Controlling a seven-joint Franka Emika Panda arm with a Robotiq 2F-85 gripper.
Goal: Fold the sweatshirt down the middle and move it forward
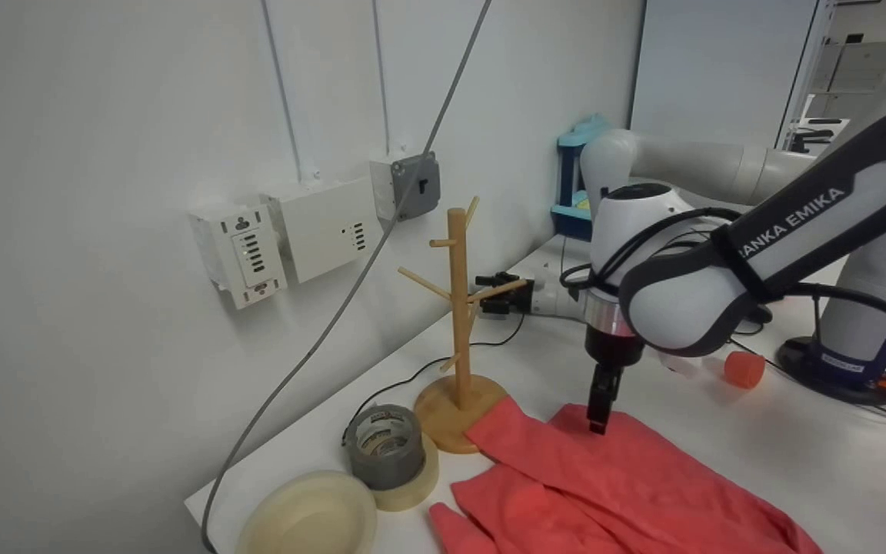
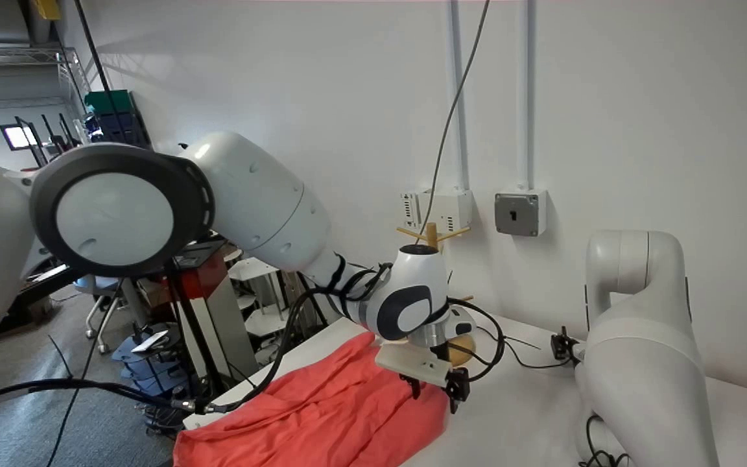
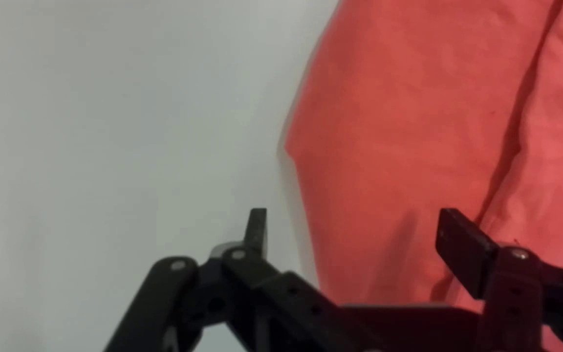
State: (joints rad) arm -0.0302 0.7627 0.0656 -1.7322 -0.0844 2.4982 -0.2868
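Note:
The salmon-red sweatshirt (image 1: 604,492) lies wrinkled on the white table, with sleeve-like folds near the mug tree's base. It also shows in an exterior view (image 2: 341,415), partly cut off by the lower edge. In the wrist view the sweatshirt (image 3: 399,122) fills the right side, with a long crease. My gripper (image 3: 354,212) is open and empty. Its left finger is over bare table and its right finger over the cloth, so the cloth's edge runs between them. In both exterior views the gripper (image 1: 598,425) (image 2: 435,394) points down over the sweatshirt's edge, seemingly just above it.
A wooden mug tree (image 1: 458,331) stands beside the sweatshirt. Grey tape (image 1: 388,454) on a tan roll (image 1: 416,492) and a cream bowl (image 1: 312,512) are near the wall. An orange cup (image 1: 744,369) is by the arm's base. Another robot arm (image 2: 646,350) stands on the table.

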